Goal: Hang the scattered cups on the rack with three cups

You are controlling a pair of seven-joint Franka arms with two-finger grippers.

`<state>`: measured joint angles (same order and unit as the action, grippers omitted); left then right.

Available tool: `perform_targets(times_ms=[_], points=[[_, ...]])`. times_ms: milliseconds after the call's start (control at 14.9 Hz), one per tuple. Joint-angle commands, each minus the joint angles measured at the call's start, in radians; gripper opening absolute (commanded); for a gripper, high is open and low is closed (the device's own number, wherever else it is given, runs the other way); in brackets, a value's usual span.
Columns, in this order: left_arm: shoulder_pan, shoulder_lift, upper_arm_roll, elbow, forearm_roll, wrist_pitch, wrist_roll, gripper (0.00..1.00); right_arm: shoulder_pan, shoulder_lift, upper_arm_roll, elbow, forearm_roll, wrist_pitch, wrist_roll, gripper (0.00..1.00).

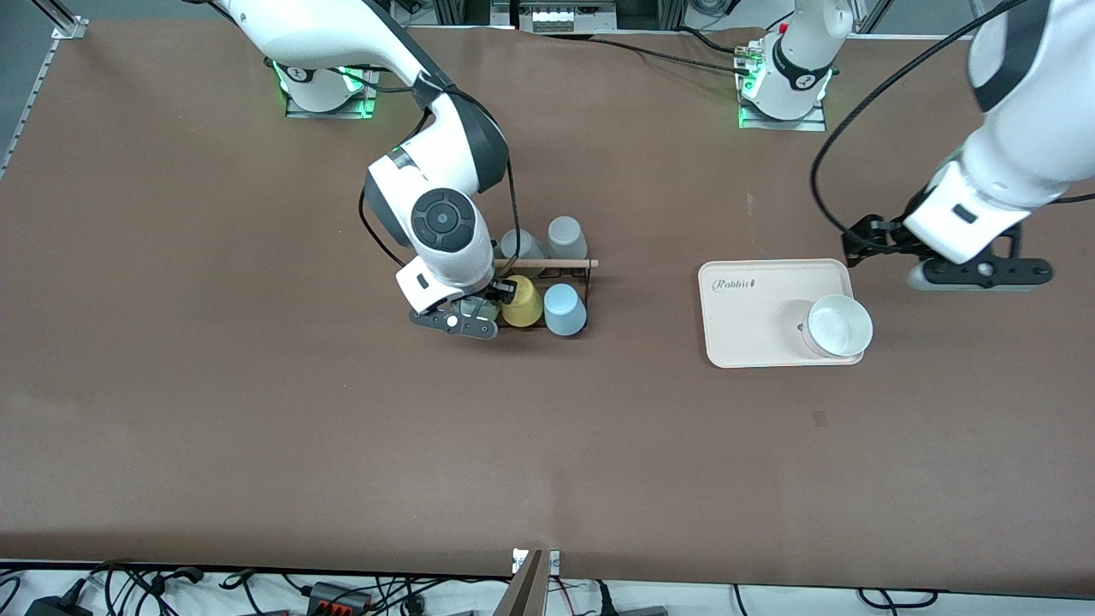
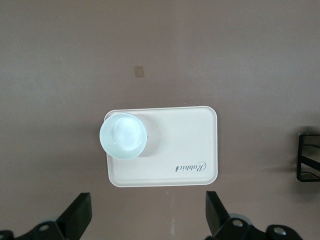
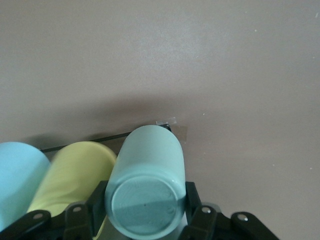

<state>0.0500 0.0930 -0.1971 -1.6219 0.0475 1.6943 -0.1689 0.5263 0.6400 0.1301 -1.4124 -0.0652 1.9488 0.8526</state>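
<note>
My right gripper [image 1: 466, 322] is shut on the pale mint green cup [image 3: 147, 180], bottom up, at the rack's end toward the right arm. The cup is mostly hidden under the hand in the front view. Whether it sits on a peg I cannot tell. The black wire rack [image 1: 588, 275] has a wooden rod [image 1: 556, 263]. On its nearer side hang a yellow cup [image 1: 523, 301] and the light blue cup [image 1: 565, 310], both also in the right wrist view [image 3: 75, 175] [image 3: 17, 175]. Two grey cups [image 1: 566, 237] [image 1: 520, 244] sit on its farther side. My left gripper [image 1: 984, 272] is open and empty.
A cream tray [image 1: 753, 316] lies toward the left arm's end, with a white bowl [image 1: 839, 326] on its corner; both show in the left wrist view, the tray [image 2: 185, 145] and the bowl [image 2: 123, 135]. The left gripper is moving beside the tray.
</note>
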Motion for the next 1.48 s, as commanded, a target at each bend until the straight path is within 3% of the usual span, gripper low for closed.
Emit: perform_targets(times_ms=[0,67,134,268,671,805,1073,1409], points=[[0.022,-0.006,-0.004,0.014,-0.024,-0.038,0.028,1.0,0.011,-0.002,-0.007,-0.016,-0.015,0.018,0.023,0.46],[0.022,-0.006,-0.005,0.017,-0.025,-0.036,0.028,1.0,0.011,0.001,-0.007,-0.016,-0.013,0.018,0.023,0.5],[0.022,-0.009,-0.01,0.017,-0.025,-0.035,0.025,1.0,0.009,0.001,-0.007,-0.016,-0.013,0.019,0.023,0.59],[0.022,-0.007,-0.01,0.023,-0.025,-0.018,0.025,1.0,0.006,0.0,-0.007,-0.013,-0.013,0.019,0.022,1.0],[0.047,-0.002,-0.004,0.028,-0.034,-0.005,0.04,1.0,-0.037,-0.091,-0.017,0.016,-0.005,-0.005,-0.174,1.0],[0.063,-0.002,-0.004,0.027,-0.055,-0.005,0.035,1.0,-0.106,-0.108,-0.017,0.053,-0.004,-0.085,-0.194,1.0],[0.074,-0.002,-0.002,0.023,-0.055,-0.001,0.035,1.0,-0.231,-0.109,-0.024,0.286,-0.007,-0.347,-0.262,1.0],[0.09,-0.002,-0.004,0.027,-0.057,-0.004,0.04,1.0,-0.365,-0.193,-0.024,0.279,-0.007,-0.396,-0.408,1.0]])
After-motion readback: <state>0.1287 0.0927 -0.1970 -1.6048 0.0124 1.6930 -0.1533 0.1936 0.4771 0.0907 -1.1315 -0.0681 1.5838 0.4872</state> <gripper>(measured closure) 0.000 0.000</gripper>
